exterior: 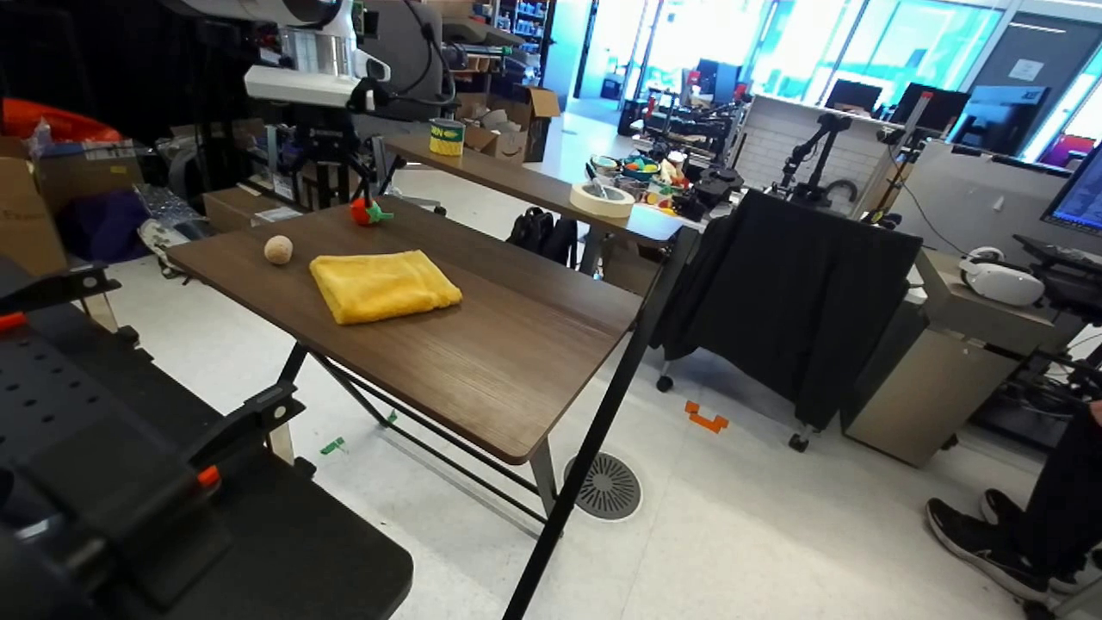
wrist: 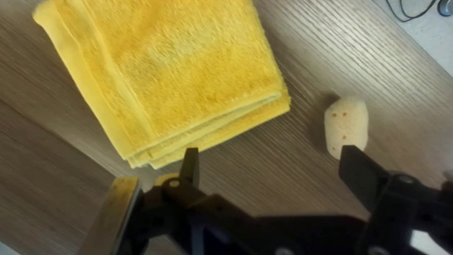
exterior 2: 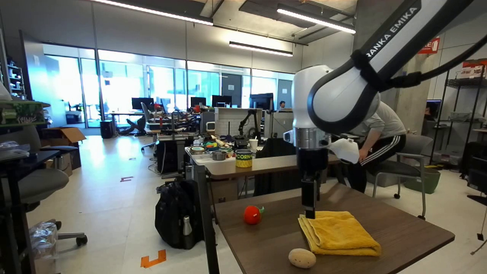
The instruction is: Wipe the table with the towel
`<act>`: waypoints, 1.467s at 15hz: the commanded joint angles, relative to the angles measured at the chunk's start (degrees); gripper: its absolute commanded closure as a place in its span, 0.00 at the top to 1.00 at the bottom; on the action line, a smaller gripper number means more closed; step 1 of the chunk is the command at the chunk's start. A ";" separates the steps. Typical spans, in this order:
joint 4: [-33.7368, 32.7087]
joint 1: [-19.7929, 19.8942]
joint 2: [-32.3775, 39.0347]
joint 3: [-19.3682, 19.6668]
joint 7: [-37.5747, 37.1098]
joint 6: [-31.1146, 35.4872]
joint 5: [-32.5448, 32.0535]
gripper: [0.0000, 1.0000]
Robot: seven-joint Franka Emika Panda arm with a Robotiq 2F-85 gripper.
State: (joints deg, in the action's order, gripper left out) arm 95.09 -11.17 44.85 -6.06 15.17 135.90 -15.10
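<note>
The yellow folded towel (exterior: 383,286) lies flat on the brown wood-grain table (exterior: 482,370). It also shows in an exterior view (exterior 2: 342,234) and fills the upper left of the wrist view (wrist: 187,63). My gripper (wrist: 270,148) is open with nothing between its fingers; bare tabletop shows there. In the wrist view the left fingertip overlaps the towel's near edge, and the right fingertip overlaps the beige ball. In an exterior view my gripper (exterior 2: 311,213) points down, seemingly above the table, in front of the towel's corner; I cannot tell its exact height.
A beige potato-like ball (wrist: 346,124) lies beside the towel, also visible in an exterior view (exterior 2: 302,258). A red-orange object with a green stem (exterior 2: 252,215) sits on the table. A narrow table behind holds a corn can (exterior: 447,138) and a tape roll (exterior: 601,201).
</note>
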 commanded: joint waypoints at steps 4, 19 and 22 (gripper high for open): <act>4.19 7.09 3.42 0.75 1.81 2.92 1.99 1.00; 3.55 16.77 7.63 0.75 0.40 9.13 10.82 1.00; 3.50 15.96 7.49 1.94 0.13 9.30 10.19 1.00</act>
State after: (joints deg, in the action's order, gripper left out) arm 98.80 5.04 52.23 -4.32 15.14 145.31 -5.21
